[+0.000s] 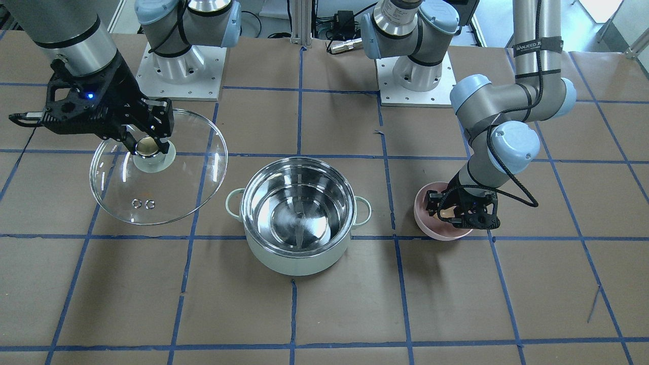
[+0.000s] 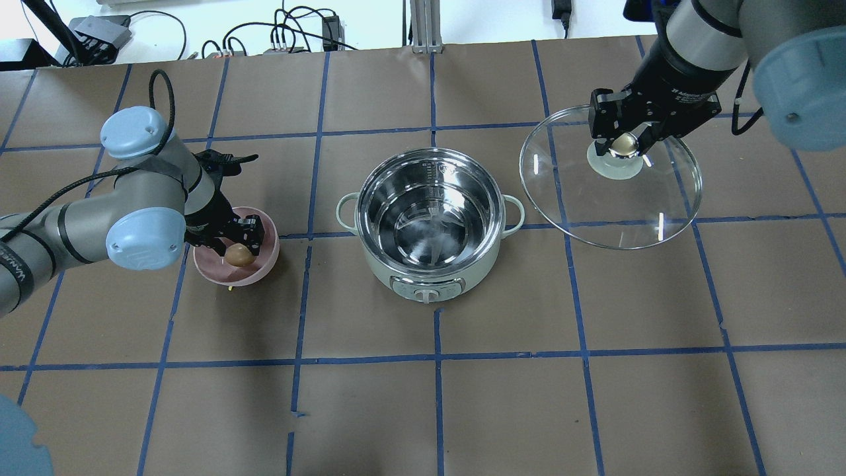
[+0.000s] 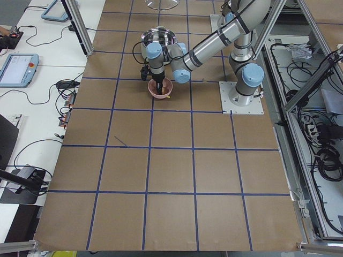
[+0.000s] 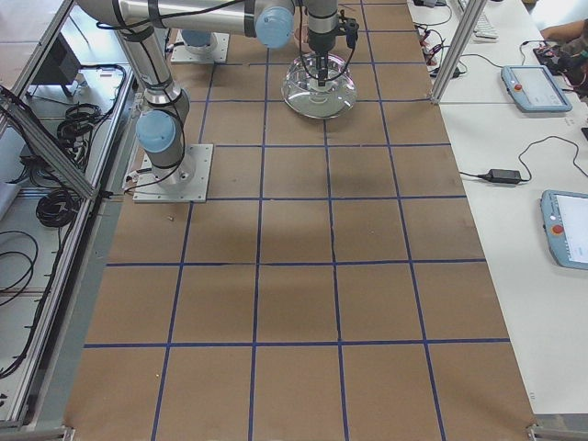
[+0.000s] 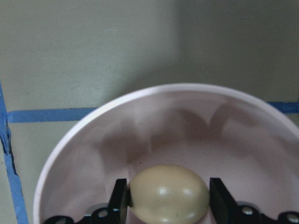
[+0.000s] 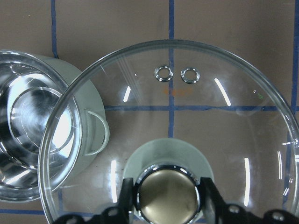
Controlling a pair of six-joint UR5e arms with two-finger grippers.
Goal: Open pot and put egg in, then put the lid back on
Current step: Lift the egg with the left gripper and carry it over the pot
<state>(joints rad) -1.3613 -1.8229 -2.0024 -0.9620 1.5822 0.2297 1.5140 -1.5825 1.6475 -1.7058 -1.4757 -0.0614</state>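
The mint-green pot (image 2: 426, 281) stands open and empty at the table's middle (image 1: 296, 258). My right gripper (image 2: 624, 142) is shut on the gold-beige knob (image 6: 168, 198) of the glass lid (image 2: 615, 205) (image 1: 167, 187). It holds the lid raised and tilted beside the pot. My left gripper (image 2: 239, 254) reaches down into the pink bowl (image 2: 263, 270). Its fingers (image 5: 119, 203) press on both sides of the tan egg (image 5: 168, 193), which sits low in the bowl (image 5: 140, 121).
Brown paper with blue tape lines covers the table. Both arm bases (image 1: 185, 71) stand on the robot's side. In the right wrist view the lid's edge overlaps the pot's handle (image 6: 98, 135). Cables and devices lie past the far edge (image 2: 99, 33).
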